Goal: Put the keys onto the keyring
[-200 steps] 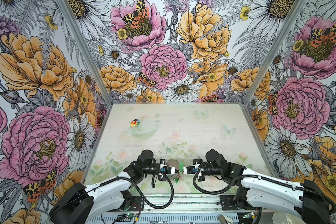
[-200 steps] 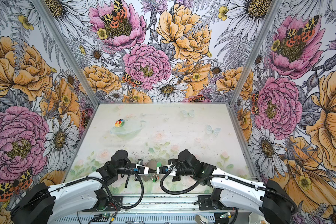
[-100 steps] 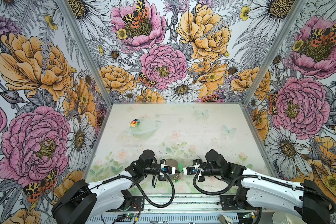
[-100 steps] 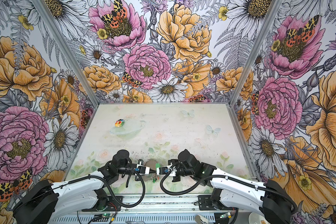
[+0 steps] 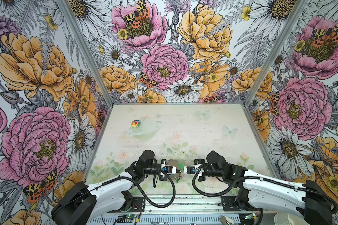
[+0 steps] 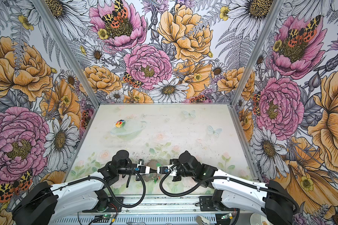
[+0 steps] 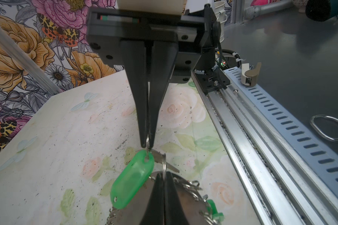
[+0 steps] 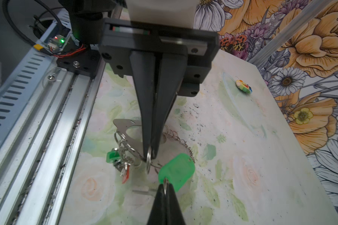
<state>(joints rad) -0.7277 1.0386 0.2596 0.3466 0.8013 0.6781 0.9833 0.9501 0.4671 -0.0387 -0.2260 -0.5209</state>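
**Both grippers closed on ring and key at the front of the table**

Flower-printed walls [image 5: 37, 68] enclosed three sides of a pale table [image 5: 203, 132] with faint roses and butterflies on it. The left arm [image 5: 109, 187] and the right arm [image 5: 265, 185] reached in from the front edge. They met tip to tip near the front centre of the table, just behind the aluminium rail [image 7: 242, 136].

The keyring [image 8: 124, 123], a flat grey plate with a large hole and a fringe of wire loops, sat under and beside the left gripper [image 8: 149, 154]. That gripper's fingers were pressed together, pinching the keyring by one silver loop [image 7: 164, 164], which stood upright between the tips. Whether the plate touched the table could not be told.

The right gripper [image 7: 147, 143] faced it with its fingers also pressed together. It pinched the green-headed key [image 7: 133, 181] by the small ring [image 7: 148, 138] threaded through the hole in the head. The green head hung tilted between the two pairs of fingertips. Its silver blade ran past the pinched loop, very close to it, but whether the blade passed through the loop could not be made out.

A second key [image 8: 111, 155], also green-headed, hung in a tangle of loops on the rail side of the keyring, with a small red piece [image 8: 125, 176] beside it.

A round multicoloured toy [image 5: 135, 123] lay well apart, towards the back left of the table.
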